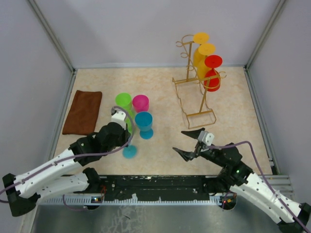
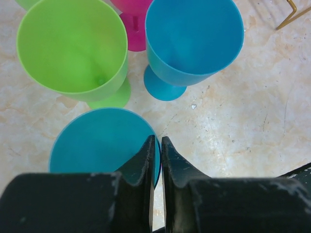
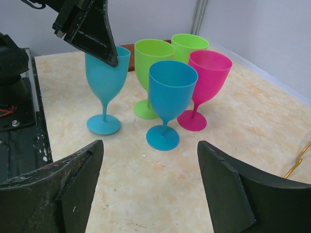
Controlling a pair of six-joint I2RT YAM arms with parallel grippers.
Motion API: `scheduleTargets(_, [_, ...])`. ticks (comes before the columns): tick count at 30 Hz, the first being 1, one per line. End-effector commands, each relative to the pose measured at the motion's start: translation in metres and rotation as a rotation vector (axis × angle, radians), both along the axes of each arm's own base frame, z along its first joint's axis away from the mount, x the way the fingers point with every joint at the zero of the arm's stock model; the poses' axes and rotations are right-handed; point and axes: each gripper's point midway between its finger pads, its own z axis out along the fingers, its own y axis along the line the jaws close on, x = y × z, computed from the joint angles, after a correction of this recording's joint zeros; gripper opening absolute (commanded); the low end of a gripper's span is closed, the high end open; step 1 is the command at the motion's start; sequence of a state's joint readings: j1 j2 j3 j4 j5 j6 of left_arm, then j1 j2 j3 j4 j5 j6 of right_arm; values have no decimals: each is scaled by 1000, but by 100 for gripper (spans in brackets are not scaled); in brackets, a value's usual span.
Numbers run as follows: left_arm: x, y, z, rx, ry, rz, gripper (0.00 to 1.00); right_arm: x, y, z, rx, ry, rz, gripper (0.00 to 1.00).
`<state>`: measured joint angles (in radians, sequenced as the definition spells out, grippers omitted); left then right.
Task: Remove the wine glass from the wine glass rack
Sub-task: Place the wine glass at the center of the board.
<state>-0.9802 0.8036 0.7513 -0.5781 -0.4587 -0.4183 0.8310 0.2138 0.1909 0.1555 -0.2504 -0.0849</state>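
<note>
The left claw point(image 2: 155, 141) is clenched on the rim of a turquoise plastic wine glass point(image 3: 104, 80), whose foot appears to rest on the marbled beige surface point(image 3: 146, 194). Just beside it stand a second turquoise glass point(image 3: 171, 92), two lime-green glasses point(image 3: 152, 63) and a pink glass point(image 3: 210, 73). The right claw point(image 3: 150, 143) hangs released, holding nothing. Well apart, the tall golden wire wine glass rack point(image 1: 204, 103) carries two yellow glasses point(image 1: 204, 51) and one red glass point(image 1: 213, 77), so I judge a little under half the job remains.
</note>
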Motion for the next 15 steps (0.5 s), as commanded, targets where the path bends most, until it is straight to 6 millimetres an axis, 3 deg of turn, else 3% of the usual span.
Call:
scheduleTargets(1, [3,-2,6,16,-2,2,14,1,-3,32,59,-50,-15,78])
scheduleTargets(8, [5,0,-4,61,17,18,14,1,-3,32,56,-49,-18,79])
scheduleTargets(15, [2,-5,20,-30,-9,0,35,1,-6,42,81,-36,-31,80])
